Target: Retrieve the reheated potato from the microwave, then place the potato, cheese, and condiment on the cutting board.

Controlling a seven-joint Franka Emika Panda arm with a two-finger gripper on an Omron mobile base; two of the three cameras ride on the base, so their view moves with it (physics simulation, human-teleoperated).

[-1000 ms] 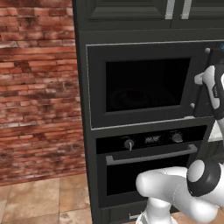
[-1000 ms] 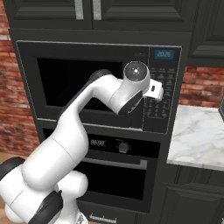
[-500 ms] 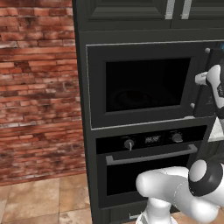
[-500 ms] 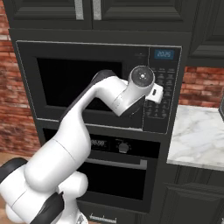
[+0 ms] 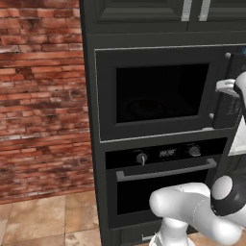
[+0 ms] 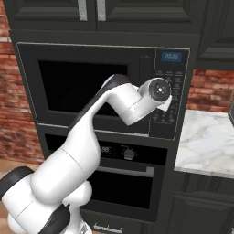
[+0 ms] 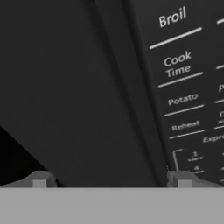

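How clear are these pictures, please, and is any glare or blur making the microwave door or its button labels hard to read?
Left base view: evenly lit, no glare; the microwave glass is too dark to see inside. Right base view: the clock digits are blurry, button labels too small to read. Hand view: very close, soft-edged, yet the panel words "Broil", "Cook Time", "Potato" and "Reheat" read fine; the open claw tips look blurred.

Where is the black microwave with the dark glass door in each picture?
Left base view: the black microwave with the dark glass door fills the upper middle, above the black oven.
Right base view: it spans the upper left and middle, behind the white arm.
Hand view: very close up, its dark door is on the left.
Shared landmark: the button panel on its right side.
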